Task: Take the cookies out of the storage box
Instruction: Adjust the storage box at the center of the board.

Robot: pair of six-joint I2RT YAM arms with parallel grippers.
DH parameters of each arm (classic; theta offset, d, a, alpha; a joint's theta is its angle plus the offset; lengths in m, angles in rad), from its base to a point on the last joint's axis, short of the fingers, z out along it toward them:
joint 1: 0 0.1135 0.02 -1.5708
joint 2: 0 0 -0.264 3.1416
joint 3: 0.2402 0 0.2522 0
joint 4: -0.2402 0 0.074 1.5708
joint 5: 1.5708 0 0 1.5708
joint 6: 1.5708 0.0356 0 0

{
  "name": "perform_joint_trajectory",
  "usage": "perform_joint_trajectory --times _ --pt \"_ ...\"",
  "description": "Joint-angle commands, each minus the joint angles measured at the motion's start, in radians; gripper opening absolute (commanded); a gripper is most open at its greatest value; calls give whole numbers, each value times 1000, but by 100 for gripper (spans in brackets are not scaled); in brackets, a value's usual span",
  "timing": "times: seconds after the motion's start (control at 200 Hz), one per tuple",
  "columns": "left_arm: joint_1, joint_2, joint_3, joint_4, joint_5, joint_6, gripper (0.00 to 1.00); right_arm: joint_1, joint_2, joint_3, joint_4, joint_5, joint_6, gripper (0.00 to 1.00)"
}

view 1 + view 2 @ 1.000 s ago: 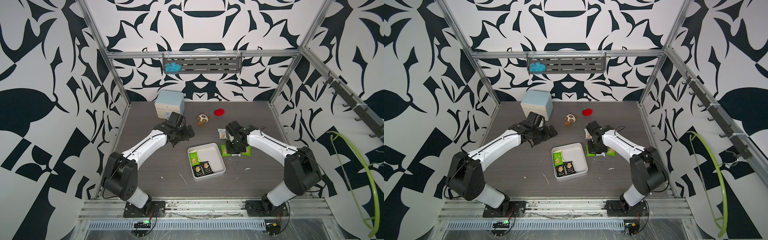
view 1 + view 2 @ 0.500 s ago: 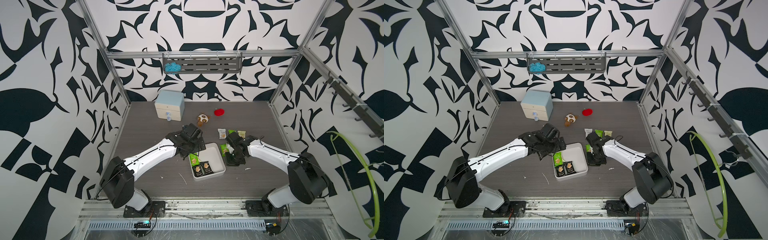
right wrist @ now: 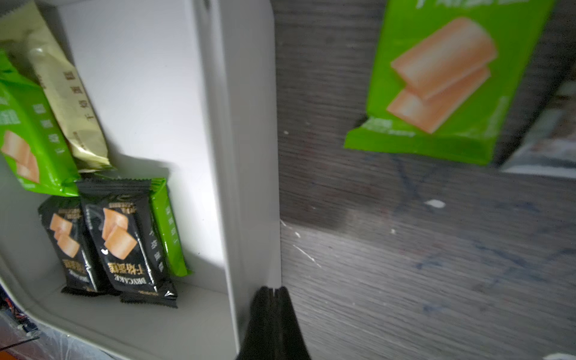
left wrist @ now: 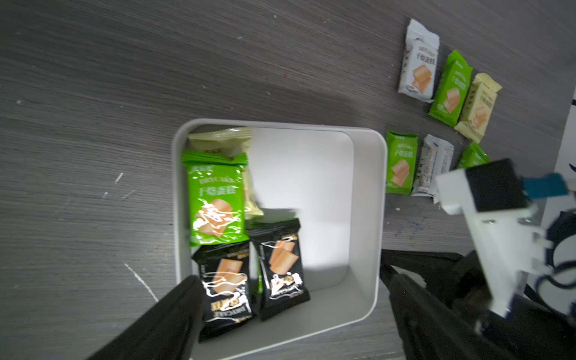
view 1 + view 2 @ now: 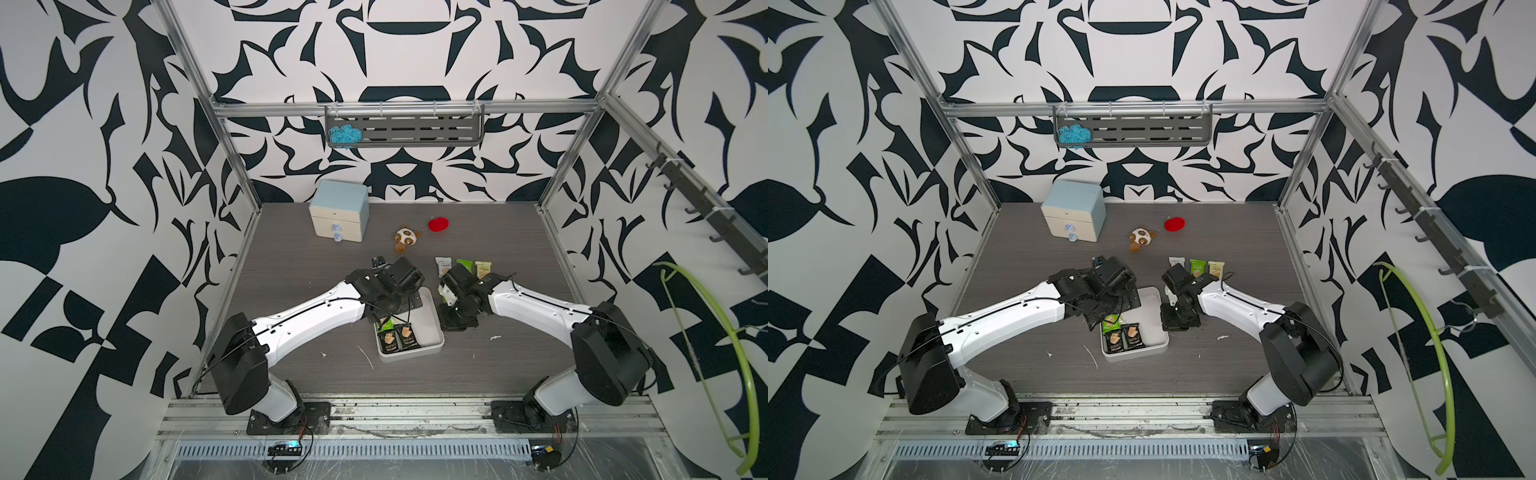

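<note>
Our left tool (image 4: 290, 290) hangs wide above the storage box (image 4: 367, 218), so we should drop squarely onto the cookies (image 4: 215, 199) along its left wall while our shut, empty right tool (image 3: 272, 293) braces its right wall.

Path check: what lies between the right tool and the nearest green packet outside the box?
Only bare tabletop with white specks, from right tool to green packet, in the right wrist view.

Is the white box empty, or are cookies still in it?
Not empty. Along one side of the storage box lie a green packet, two black packets and a cream packet.
</note>
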State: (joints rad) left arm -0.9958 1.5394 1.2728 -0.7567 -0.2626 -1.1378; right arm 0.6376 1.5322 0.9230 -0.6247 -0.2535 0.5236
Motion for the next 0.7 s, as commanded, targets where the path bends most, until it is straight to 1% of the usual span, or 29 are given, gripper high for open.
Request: perform_joint_trajectory --times 0.0,0.105,0.21,0.34,0.455,0.515,0.555,0.565,0.59,0.695 --pt "-67 39 50 -101 -85 -58 99 30 2 33 41 -38 18 0" --pt "-126 73 83 -175 -127 -131 99 39 -14 31 31 -19 20 0" --pt "-170 98 92 -259 -144 -190 100 39 -50 27 -6 67 15 0" --pt "-210 99 48 -251 -142 -224 98 31 -103 10 -57 153 7 0" --pt "-212 99 -2 -204 -127 -234 92 11 -147 -17 -95 201 12 2" --pt "-213 101 -20 -182 -129 -230 86 -2 -173 -35 -113 223 13 4" --pt "-210 105 -27 -175 -129 -227 86 -10 -192 -46 -126 235 12 4" --pt "-210 108 -29 -175 -129 -227 83 -13 -197 -50 -129 239 12 3" --pt "-210 111 -31 -173 -131 -223 79 -21 -210 -57 -133 241 9 3" --pt "-202 131 -37 -158 -120 -202 72 -56 -260 -93 -146 243 -3 4"
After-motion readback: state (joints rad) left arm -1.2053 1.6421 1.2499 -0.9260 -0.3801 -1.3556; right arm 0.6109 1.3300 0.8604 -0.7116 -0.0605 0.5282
